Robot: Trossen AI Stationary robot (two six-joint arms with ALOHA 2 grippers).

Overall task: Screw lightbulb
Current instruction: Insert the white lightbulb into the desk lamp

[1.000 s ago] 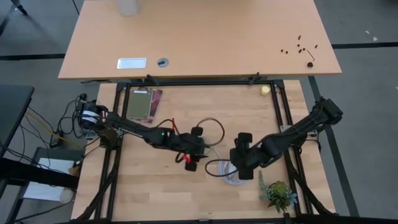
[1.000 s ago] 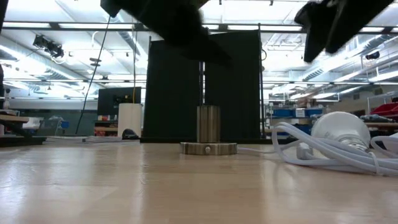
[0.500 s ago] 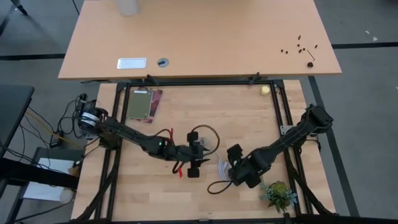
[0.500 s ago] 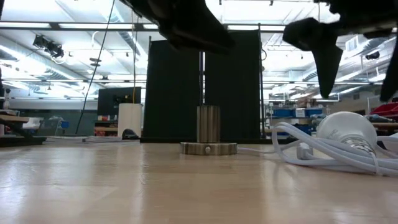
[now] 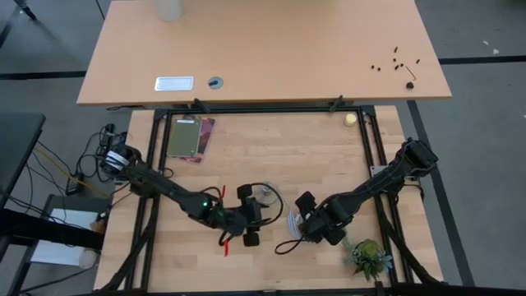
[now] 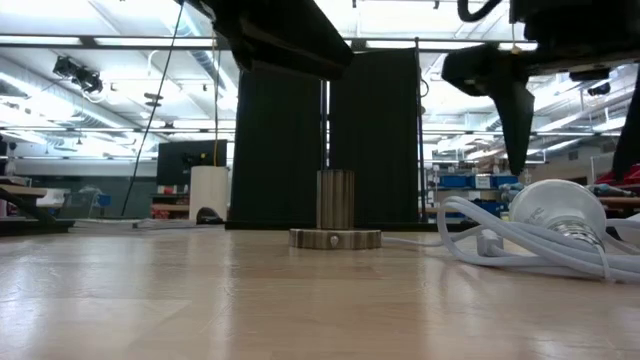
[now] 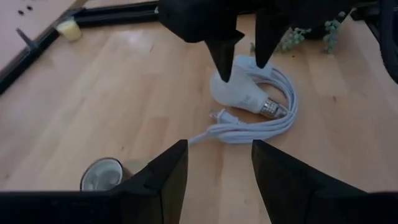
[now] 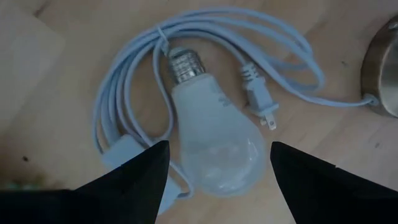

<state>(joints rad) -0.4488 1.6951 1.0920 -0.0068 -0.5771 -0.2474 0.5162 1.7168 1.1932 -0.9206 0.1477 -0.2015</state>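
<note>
Right gripper [image 8: 217, 165] hovering over the lightbulb [image 8: 211, 143] — fingers spread wide, gripping nothing; bulb lying on coiled white cable [image 8: 124, 93]. Left gripper [image 7: 217, 168] waiting left — fingers apart, empty.

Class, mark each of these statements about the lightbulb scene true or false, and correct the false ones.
1. The lightbulb lies on its side on the table. True.
2. The right gripper is shut on the lightbulb. False: its fingers stand open above it.
3. The white cable loops around the lightbulb. True.
4. The lightbulb is already screwed into the socket base. False: it lies apart from it.
5. The left gripper holds nothing. True.
</note>
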